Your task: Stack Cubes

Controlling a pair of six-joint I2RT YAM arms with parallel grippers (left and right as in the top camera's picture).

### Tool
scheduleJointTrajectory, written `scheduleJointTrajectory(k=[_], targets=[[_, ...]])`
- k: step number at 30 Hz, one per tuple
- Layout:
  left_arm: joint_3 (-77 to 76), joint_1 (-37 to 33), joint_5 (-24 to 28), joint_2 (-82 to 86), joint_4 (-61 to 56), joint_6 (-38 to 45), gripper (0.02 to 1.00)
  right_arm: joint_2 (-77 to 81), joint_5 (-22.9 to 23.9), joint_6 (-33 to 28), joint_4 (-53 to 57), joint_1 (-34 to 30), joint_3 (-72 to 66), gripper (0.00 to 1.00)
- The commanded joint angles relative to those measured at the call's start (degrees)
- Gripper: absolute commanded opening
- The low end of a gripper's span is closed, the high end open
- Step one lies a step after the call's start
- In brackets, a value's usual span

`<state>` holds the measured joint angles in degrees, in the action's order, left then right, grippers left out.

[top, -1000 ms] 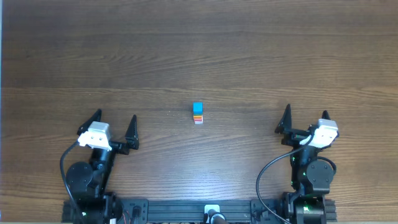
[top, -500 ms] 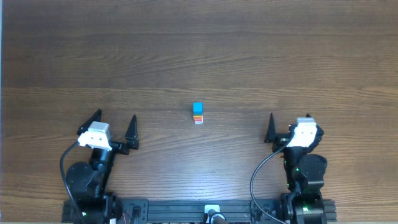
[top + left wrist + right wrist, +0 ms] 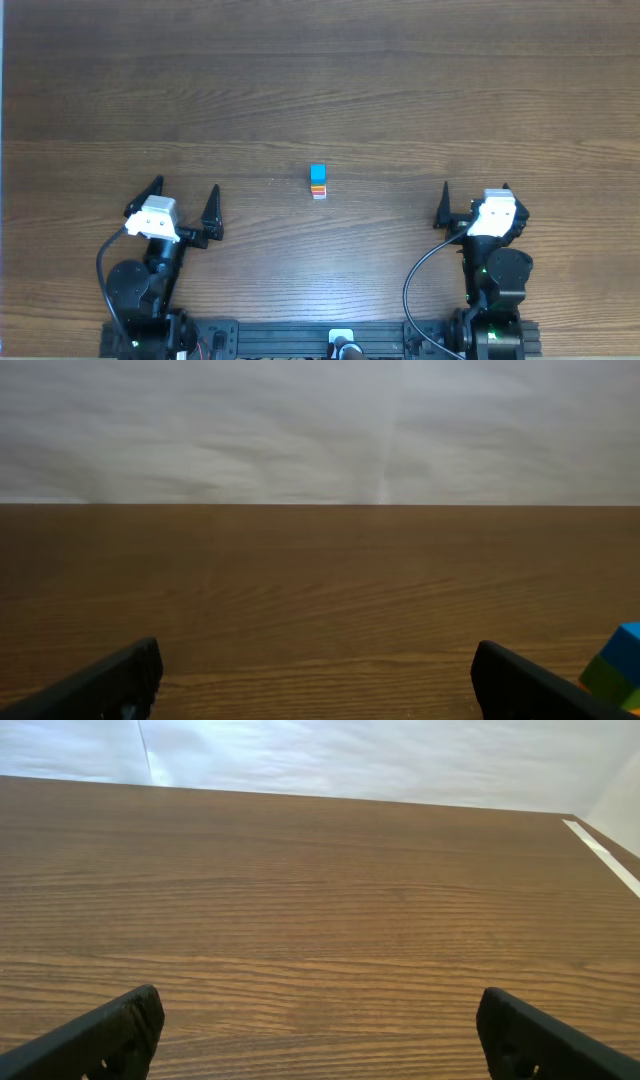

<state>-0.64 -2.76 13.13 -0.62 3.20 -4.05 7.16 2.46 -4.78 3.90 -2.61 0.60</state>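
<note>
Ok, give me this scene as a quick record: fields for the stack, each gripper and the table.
stack: cube stack standing mid-table, between the two arms
top cube: blue cube
left gripper: open, empty, apart from the stack
right gripper: open, empty, apart from the stack
table: brown wood grain

The cube stack (image 3: 318, 182) is standing mid-frame on the table (image 3: 320, 80), with the left gripper (image 3: 186, 187) sitting lower left and the right gripper (image 3: 474, 190) lower right.
</note>
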Motion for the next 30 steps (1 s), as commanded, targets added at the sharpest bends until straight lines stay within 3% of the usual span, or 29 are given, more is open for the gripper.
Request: scheduleJointTrajectory(k=[1,30], targets=[[0.3,-0.3,0.3,0.3,0.0,0.8,0.998,-1.3,-0.7,-0.4,0.2,-0.3,-0.3,0.991],[0.3,-0.3,0.3,0.3,0.0,0.9,0.998,-6.8,-0.7,-0.5,0.2,0.5,-0.3,0.993]])
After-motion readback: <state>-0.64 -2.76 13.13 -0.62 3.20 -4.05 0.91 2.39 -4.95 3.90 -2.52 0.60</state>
